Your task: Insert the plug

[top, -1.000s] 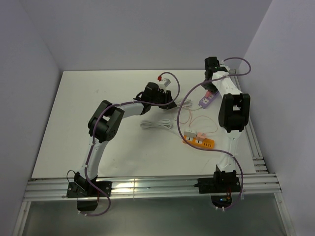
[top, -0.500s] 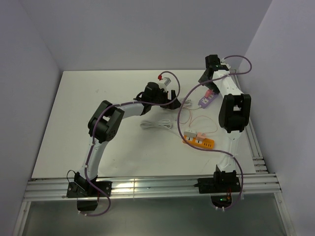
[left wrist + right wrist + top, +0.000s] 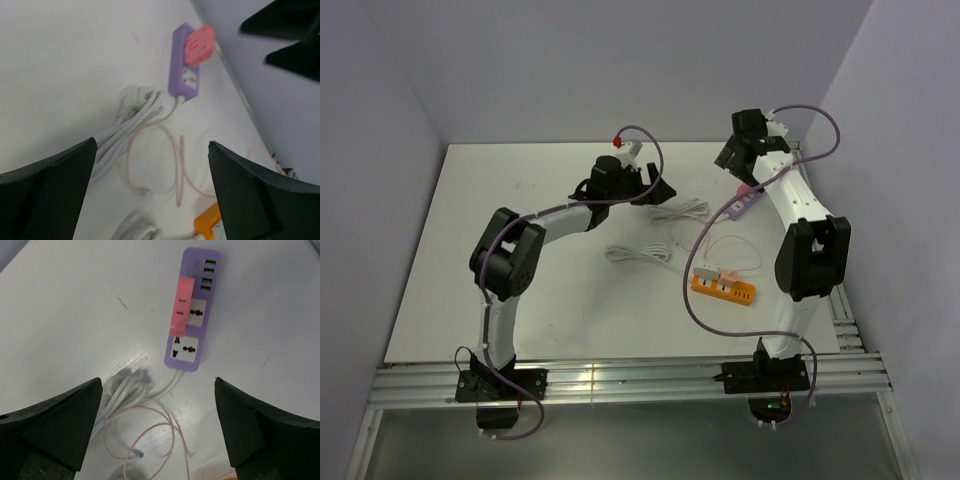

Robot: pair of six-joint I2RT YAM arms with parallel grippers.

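Inspecting the far right part of the tabletop (image 3: pixel 520 250), the purple power strip (image 3: pixel 192 310) lies flat with its white lead running off its near end into a loose white cable bundle (image 3: pixel 127 390). The pink plug (image 3: pixel 181 307) sits on the face of that strip, along one long edge and overlapping part of a socket. Whether its pins are fully home cannot be told from any view. The strip shows two mains sockets and a row of green ports at its far end. A thin pink cable (image 3: pixel 150 435) loops on the tabletop just beside the white bundle. The right gripper (image 3: pixel 157 381) hangs above the strip with its jaws spread wide and nothing between them; strip and plug are both clear of its fingers. The left gripper (image 3: pixel 151 144) is likewise wide open and empty, poised over the white bundle and the pink loop, with the strip and plug ahead of it and apart from it. A corner of the orange power strip (image 3: pixel 210 220) shows at the bottom of the left wrist view. From above, that orange strip lies nearer the arm bases, well apart from the purple one.
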